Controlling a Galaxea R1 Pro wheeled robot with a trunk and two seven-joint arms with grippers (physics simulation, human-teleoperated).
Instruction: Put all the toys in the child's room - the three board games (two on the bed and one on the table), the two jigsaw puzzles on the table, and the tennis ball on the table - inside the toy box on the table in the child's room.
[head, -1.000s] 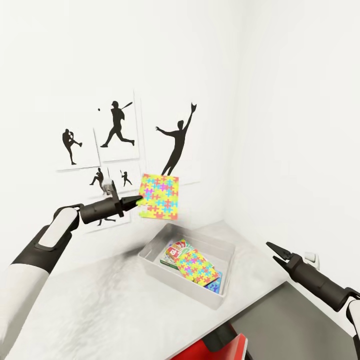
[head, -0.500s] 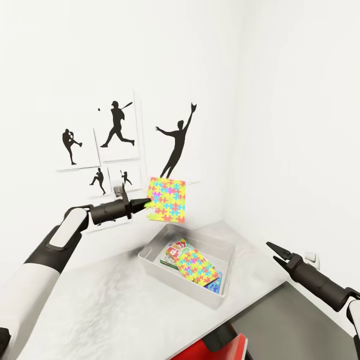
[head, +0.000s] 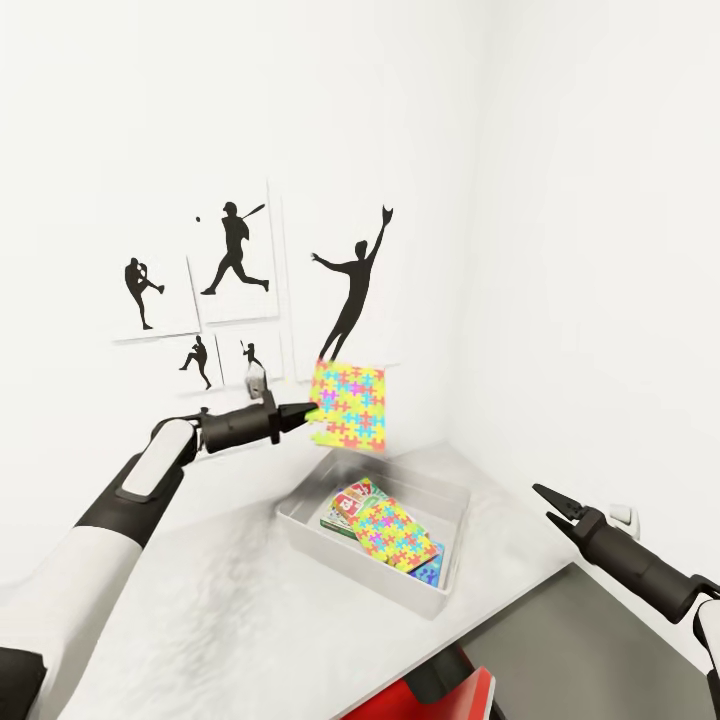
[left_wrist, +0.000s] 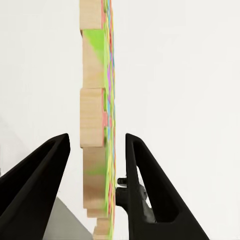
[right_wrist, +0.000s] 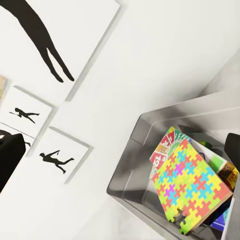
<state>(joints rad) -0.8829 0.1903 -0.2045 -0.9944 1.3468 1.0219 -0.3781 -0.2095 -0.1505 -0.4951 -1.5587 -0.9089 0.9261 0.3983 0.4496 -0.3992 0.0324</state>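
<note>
Head and wrist views, transfer of the second jigsaw puzzle. Nearest, the right end effector (head: 545, 502) hangs idle over the surface (head: 210, 600) edge, its fingers parted and holding nothing. Beyond it the toy box (head: 330, 545) rests on the surface near the room corner; inside lie one jigsaw puzzle (head: 392, 535) on top, the green-and-white board game (head: 347, 506) beneath it, and a blue board game (head: 433, 572) showing at the near end. The tennis ball cannot be made out. Farther on, the left end effector (head: 312, 410) grips the second jigsaw puzzle (head: 350, 405) by its edge, the box held upright above the far rim of the toy box; in the left wrist view the box (left_wrist: 95, 115) stands edge-on between the two fingers (left_wrist: 142, 180). Behind all, silhouette pictures (head: 235, 255) hang on the wall. Judged step: carrying the puzzle over the tub. The next move calls for lowering it nearer the contents, tilting it flat, and then releasing.
</note>
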